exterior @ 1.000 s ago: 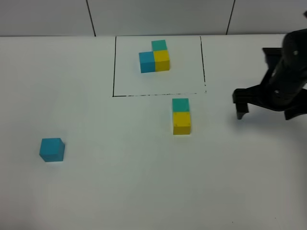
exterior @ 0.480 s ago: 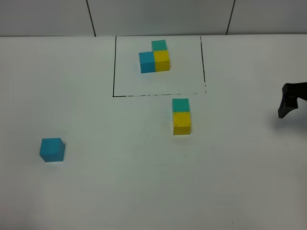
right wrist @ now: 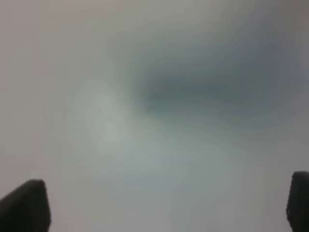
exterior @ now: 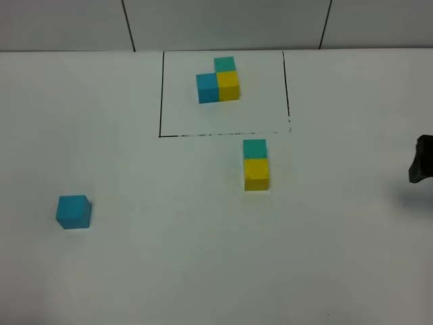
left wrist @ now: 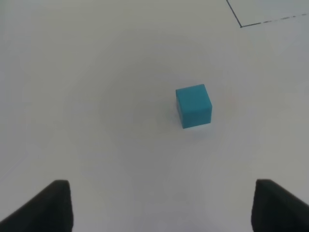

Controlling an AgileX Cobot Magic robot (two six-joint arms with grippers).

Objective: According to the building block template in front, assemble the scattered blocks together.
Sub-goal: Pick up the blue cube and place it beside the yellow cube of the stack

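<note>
The building block template point(exterior: 218, 81) is an L of teal-green, yellow and blue cubes inside a black-lined rectangle at the back. In front of the frame the loose teal-green cube point(exterior: 254, 148) touches the loose yellow cube point(exterior: 256, 174). The loose sky-blue cube point(exterior: 73, 211) lies alone at the left front, and it also shows in the left wrist view point(left wrist: 193, 106). My left gripper point(left wrist: 161, 208) is open and empty, hanging above the table short of that cube. My right gripper point(right wrist: 161, 203) is open and empty over bare table in a blurred view.
A black part of my right arm point(exterior: 421, 160) shows at the right edge of the white table point(exterior: 203, 271). A corner of the template's black line point(left wrist: 240, 24) shows in the left wrist view. A tiled wall point(exterior: 223, 24) runs behind the table.
My right arm has pulled back to the right, away from the teal-green and yellow pair, until only its tip shows at the edge. The cubes have not moved.
</note>
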